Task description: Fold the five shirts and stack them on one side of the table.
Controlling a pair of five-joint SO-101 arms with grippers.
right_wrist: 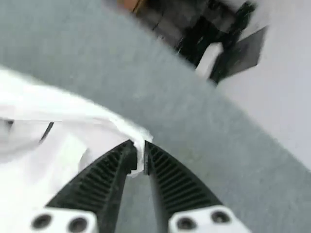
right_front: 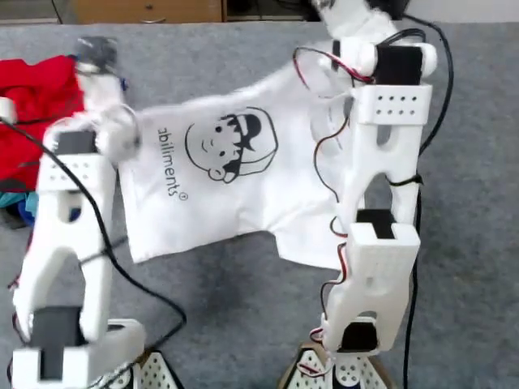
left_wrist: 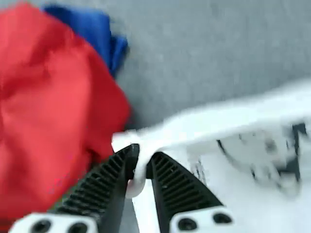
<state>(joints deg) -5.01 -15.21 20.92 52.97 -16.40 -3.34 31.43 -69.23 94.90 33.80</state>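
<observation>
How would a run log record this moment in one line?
left gripper: shut on white shirt | right gripper: shut on white shirt | red shirt: beside it

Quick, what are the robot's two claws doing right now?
Left gripper: closed, pinching an edge of the white shirt.
Right gripper: closed, pinching another edge of the white shirt.

Soft cloth shirt (right_front: 212, 212); rough matt tbl (right_front: 235, 312)
</observation>
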